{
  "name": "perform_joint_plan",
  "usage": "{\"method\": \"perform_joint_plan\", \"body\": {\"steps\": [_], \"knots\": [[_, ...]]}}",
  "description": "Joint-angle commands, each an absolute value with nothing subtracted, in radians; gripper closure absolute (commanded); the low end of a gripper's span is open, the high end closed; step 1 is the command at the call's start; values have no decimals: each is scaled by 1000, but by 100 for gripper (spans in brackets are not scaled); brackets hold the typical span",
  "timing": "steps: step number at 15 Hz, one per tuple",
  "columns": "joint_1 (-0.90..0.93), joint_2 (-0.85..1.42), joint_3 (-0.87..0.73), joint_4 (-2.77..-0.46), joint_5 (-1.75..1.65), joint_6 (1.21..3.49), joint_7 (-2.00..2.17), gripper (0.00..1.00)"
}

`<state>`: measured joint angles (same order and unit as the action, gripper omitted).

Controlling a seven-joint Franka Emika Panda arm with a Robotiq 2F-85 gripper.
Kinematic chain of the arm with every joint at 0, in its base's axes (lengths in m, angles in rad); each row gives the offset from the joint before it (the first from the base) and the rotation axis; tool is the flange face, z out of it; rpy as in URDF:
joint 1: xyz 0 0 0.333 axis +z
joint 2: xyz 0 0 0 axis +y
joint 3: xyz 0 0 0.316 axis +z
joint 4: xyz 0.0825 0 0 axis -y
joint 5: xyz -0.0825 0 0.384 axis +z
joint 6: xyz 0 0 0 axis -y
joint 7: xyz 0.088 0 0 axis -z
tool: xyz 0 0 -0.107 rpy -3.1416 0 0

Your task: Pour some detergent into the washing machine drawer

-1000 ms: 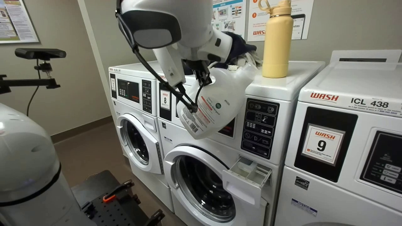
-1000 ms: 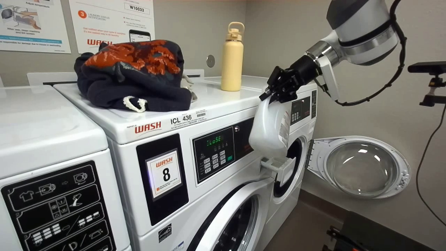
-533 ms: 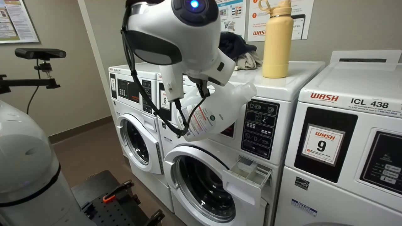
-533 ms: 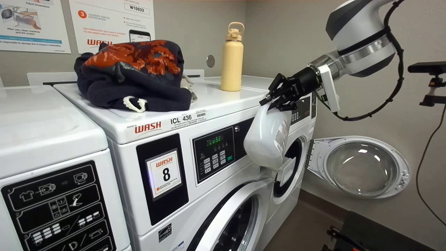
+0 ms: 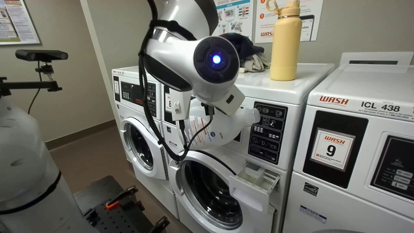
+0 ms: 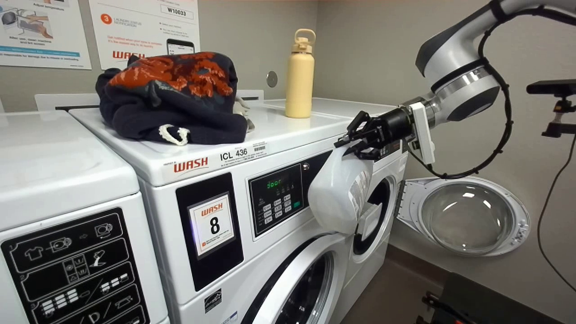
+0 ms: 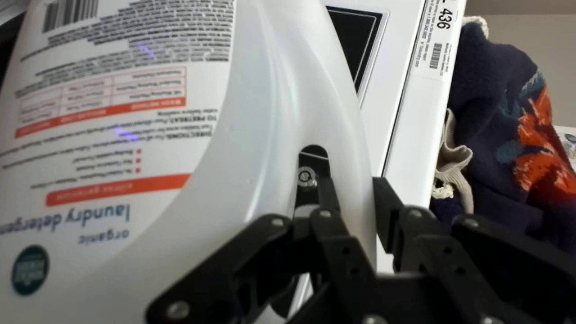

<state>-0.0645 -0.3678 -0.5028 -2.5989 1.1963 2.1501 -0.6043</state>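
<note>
In an exterior view I'm holding the detergent jug [image 5: 223, 127] leaned well over, its neck [image 5: 248, 117] aiming sideways and slightly up; the pulled-out drawer [image 5: 248, 193] is sitting below it, well apart, so I'm expecting to lower and tip neck-down, with open room between. In an exterior view the jug is hiding much of the drawer; I'm not able to tell its gap from the control panel [image 6: 276, 200]. In the wrist view my jaws are gripping the handle [image 7: 353, 180], one through its opening, the neck out of sight.
</note>
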Motion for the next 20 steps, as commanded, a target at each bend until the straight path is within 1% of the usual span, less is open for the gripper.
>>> {"method": "perform_joint_plan", "body": {"steps": [1,8,17,20], "knots": [[-145,-309,-455,-2555,1287,2009,-623,94],[-238,-234,-407,-2527,1344,1870,-622,94],[-331,-158,-420,-2532,1475,1769,-621,94],[-343,-95,-419,-2517,1499,1738,-616,94]]}}
